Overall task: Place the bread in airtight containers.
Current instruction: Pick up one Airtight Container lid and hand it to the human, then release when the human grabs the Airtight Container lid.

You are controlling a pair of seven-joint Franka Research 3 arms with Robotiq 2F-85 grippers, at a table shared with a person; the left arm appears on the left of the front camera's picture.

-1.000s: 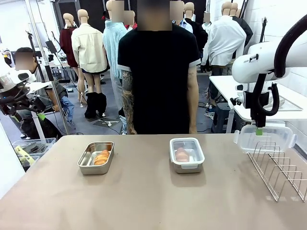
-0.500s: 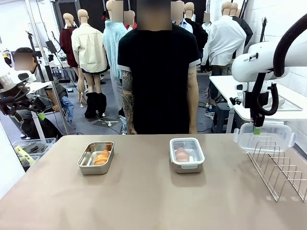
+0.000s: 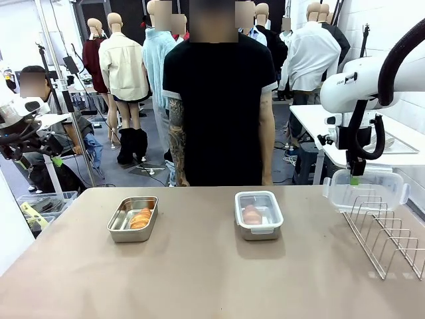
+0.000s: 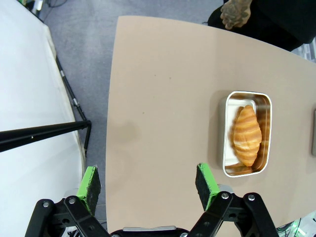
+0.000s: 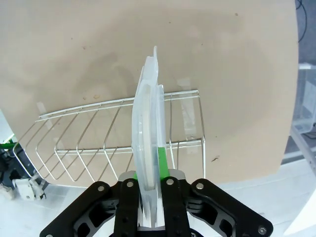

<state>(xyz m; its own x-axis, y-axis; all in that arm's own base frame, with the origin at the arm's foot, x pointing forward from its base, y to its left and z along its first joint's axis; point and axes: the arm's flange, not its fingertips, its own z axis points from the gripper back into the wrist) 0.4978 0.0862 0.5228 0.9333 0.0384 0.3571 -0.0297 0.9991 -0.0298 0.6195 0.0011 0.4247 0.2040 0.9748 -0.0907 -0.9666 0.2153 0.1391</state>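
Note:
An open steel tin left of the table's middle holds one croissant; the left wrist view looks down on this tin and croissant. A second tin right of middle has a clear lid on it and a croissant inside. At the right edge, my right gripper is shut on the top edge of another clear lid that stands upright in the wire rack. In the right wrist view that lid shows edge-on between the pads of my right gripper. My left gripper hangs open off the table's left edge.
A person in a black shirt stands at the far side, one hand near the table's edge. The wire rack takes up the right end of the table. Bare tabletop lies in front of both tins.
My right gripper has shut on the upright clear lid in the rack and shifted very slightly. The left arm, both tins and the person have stayed put.

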